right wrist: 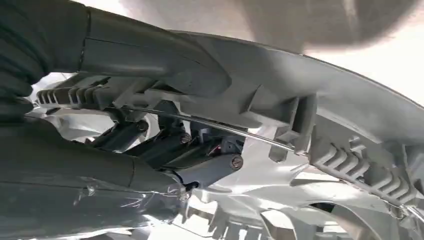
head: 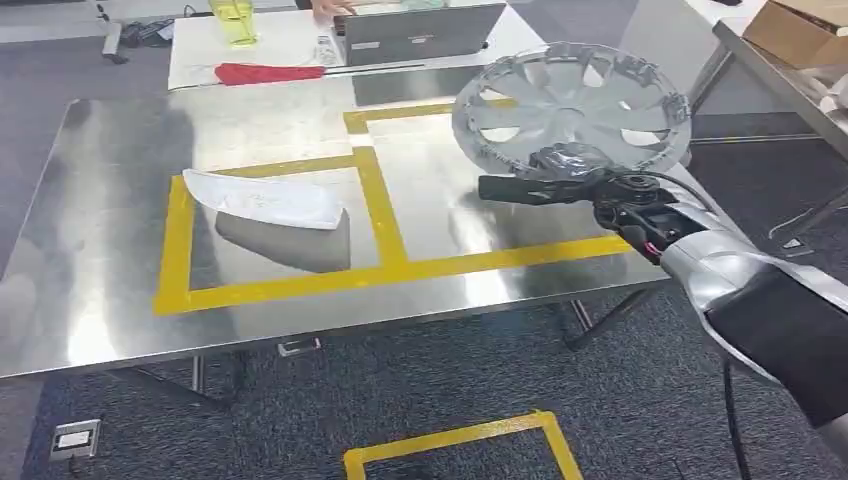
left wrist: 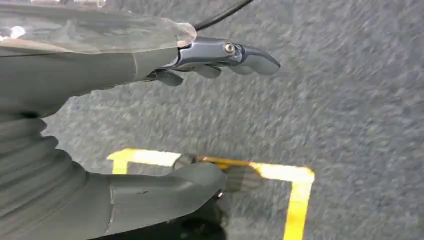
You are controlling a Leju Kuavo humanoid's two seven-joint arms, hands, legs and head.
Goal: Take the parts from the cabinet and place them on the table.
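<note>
My right hand (head: 560, 180) grips the rim of a round silver wheel cover (head: 575, 105) and holds it tilted above the right part of the steel table (head: 110, 260). Seen close in the right wrist view, the wheel cover's ribbed inner rim (right wrist: 320, 145) lies across my right hand (right wrist: 165, 150), thumb on one side and darker fingers on the other. A white curved part (head: 268, 201) lies on the table inside the left yellow-taped box. My left hand (left wrist: 165, 115) hangs over grey carpet with its fingers apart and nothing in it.
Yellow tape (head: 380, 215) marks two boxes on the table. Behind stands a white table with a laptop (head: 415, 35), a red cloth (head: 262, 72) and a yellow-green container (head: 235, 20). A cardboard box (head: 800, 25) sits at far right. Floor tape (head: 460, 440) lies in front.
</note>
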